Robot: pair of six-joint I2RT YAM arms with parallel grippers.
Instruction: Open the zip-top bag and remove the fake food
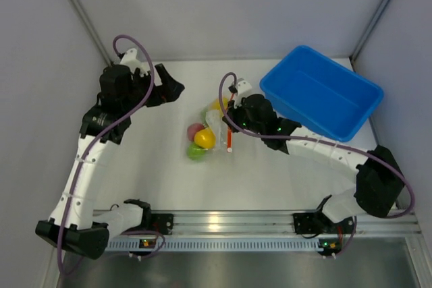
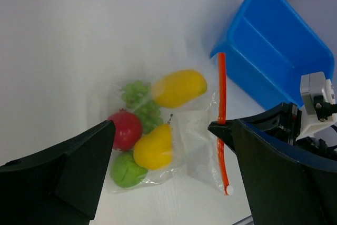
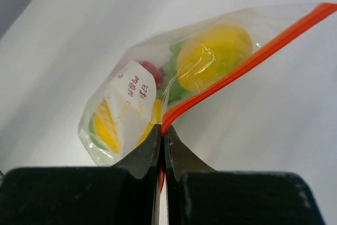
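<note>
— Top external view, starting at the left: where's your left gripper (image 1: 173,90)?
— Spread wide and empty, off to the far left of the bag (image 1: 210,133), well apart from it. The bag lies mid-table with the fruit (image 1: 204,138) inside.
— And the zip strip (image 1: 230,136)?
— It runs near-to-far along the bag's right edge. Your right gripper (image 1: 233,119) is pressed together on it, partway along.
— So the left one, I'd judge, must come rightward.
</note>
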